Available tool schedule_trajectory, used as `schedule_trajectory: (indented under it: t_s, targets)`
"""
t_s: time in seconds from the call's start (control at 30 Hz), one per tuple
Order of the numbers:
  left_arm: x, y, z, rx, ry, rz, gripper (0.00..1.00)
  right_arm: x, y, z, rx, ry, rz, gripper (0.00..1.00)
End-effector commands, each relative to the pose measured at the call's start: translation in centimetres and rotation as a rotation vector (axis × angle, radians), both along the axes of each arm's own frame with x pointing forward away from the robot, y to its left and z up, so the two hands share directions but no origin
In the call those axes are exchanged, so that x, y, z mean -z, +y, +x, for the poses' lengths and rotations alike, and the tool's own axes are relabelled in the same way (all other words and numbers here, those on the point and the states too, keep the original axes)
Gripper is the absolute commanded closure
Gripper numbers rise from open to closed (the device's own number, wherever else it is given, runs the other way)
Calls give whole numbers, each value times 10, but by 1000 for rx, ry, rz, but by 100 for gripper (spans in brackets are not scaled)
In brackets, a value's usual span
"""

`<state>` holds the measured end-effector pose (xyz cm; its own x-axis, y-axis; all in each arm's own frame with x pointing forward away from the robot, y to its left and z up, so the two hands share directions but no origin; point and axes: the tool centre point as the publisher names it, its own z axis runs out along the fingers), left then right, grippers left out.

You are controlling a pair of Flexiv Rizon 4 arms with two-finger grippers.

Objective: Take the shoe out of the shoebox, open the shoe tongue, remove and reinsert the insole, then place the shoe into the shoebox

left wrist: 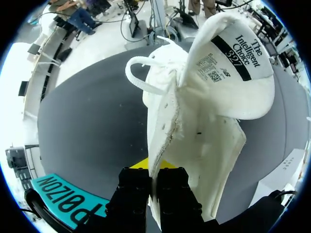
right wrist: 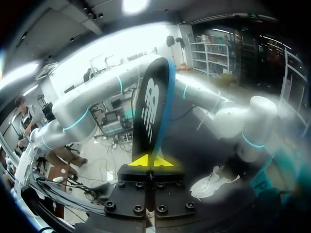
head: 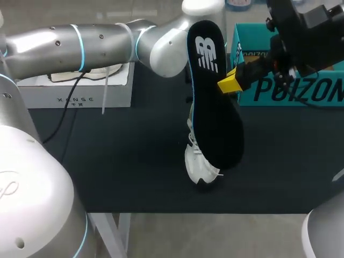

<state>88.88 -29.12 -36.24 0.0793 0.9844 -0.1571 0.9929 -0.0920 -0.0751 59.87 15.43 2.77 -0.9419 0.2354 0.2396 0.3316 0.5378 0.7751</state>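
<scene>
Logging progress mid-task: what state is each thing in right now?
shoe, outside the shoebox, tongue folded open.
insole, out of the shoe, held aloft.
left gripper, shut on the shoe.
right gripper, shut on the insole.
shoebox, on the table; lid state unclear.

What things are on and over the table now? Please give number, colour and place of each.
insole: one, black with a blue edge, held up in the air at the middle.
shoe: one, white, tongue open, on the table behind the insole.
shoebox: one, teal, far right.
box: one, white, far left.
table: one, black top, under all of these.
left gripper: one, black with yellow tips, shut on the shoe's edge.
right gripper: one, black with yellow tips, shut on the insole's edge.
</scene>
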Motion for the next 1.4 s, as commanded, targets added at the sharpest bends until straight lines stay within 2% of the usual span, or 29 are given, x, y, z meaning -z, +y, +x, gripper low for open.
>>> schedule_trajectory:
  t_s: [0.03,0.3,0.67,0.83,0.87,0.9,0.93,1.0,1.13,1.27,1.4]
  targets:
    - [9,-1,2,-15,15,6,100,-1,3,2,-2,4,-4,100]
    - [17,9,-2,-44,44,17,100,-1,3,2,-2,4,-4,100]
    - [20,23,-20,-48,54,29,100,-1,3,2,-2,4,-4,100]
    - [26,25,-23,-45,33,20,100,-1,3,2,-2,4,-4,100]
    - [27,24,-23,-47,32,13,91,-1,3,2,-2,4,-4,100]
    - [27,24,-24,-50,29,4,13,-1,3,2,-2,4,-4,100]
    - [26,23,-25,-46,30,-14,0,-1,3,2,-2,4,-4,100]
    - [24,22,-25,-52,35,-27,0,-1,3,2,-2,4,-4,100]
    - [8,19,-23,-87,24,-166,0,-1,3,2,-2,4,-4,100]
    - [-26,16,-11,-166,12,-374,0,-1,3,2,-2,4,-4,100]
    - [-65,24,0,-226,33,-565,0,-1,3,2,-2,4,-4,100]
